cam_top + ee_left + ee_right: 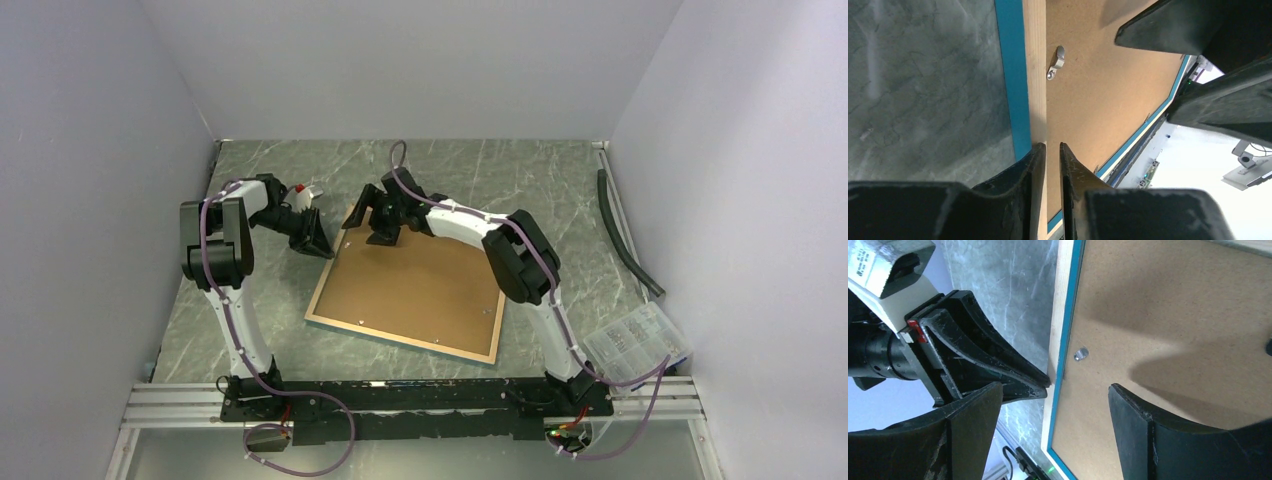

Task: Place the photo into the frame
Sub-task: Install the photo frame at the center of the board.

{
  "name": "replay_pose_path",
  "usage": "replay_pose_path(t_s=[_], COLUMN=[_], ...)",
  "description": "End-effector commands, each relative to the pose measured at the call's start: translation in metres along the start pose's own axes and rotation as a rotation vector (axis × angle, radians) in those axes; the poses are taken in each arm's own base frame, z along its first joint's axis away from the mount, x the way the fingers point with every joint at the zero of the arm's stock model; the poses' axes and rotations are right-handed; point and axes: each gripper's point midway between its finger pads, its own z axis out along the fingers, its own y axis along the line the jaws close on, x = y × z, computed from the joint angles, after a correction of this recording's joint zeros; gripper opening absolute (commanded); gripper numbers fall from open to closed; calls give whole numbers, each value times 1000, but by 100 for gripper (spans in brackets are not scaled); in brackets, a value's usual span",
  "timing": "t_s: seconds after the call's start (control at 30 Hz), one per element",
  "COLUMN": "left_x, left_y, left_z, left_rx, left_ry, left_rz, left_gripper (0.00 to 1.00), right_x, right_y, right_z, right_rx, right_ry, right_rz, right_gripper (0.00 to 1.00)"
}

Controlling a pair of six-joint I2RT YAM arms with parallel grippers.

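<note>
Turquoise edging on the thin-rimmed rectangular picture frame (1013, 75) shows in the wrist views and along the front edge overhead. Overhead gives the pale rim round a brown backing board (420, 290), with the frame face-down on the grey marbled counter (520, 180). Left hand (324, 248) reaches in low, fingers nearly pressed together at the far-left rim; cannot tell if it pinches. Right hand (383, 235) tilts down over the board, spread wide.

— What colour is the frame (1009, 75)?
— Turquoise along its face, pale wood on the rim. The board (420, 290) in it is plain brown, with a silver clip (1058, 59).
— And the table (520, 180)?
— Grey-green, marbled with pale veins. The cables (204, 245) are purple, the walls (420, 60) a flat pale grey.
</note>
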Motion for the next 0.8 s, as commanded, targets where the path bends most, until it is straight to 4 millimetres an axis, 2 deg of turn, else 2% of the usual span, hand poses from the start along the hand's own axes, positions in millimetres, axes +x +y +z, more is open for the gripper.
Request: replay_pose_path(t_s=[0.0, 0.17, 0.37, 0.57, 0.77], left_x=[-7, -18, -22, -28, -21], left_y=[5, -5, 5, 7, 8], left_z=[-4, -18, -18, -25, -17], left_rx=[-43, -60, -78, -53, -20], left_ry=[-28, -65, -85, -117, -94], left_rz=[53, 110, 104, 98, 83], left_gripper=[25, 26, 26, 26, 27], right_x=[-5, -4, -4, -2, -2], right_y=[33, 30, 25, 19, 18], right_z=[3, 10, 16, 21, 25], right_rx=[-90, -87, -82, -74, -76], right_ry=[-16, -14, -11, -5, -1], right_rz=[-9, 0, 16, 24, 31], right_gripper=[81, 81, 81, 81, 81])
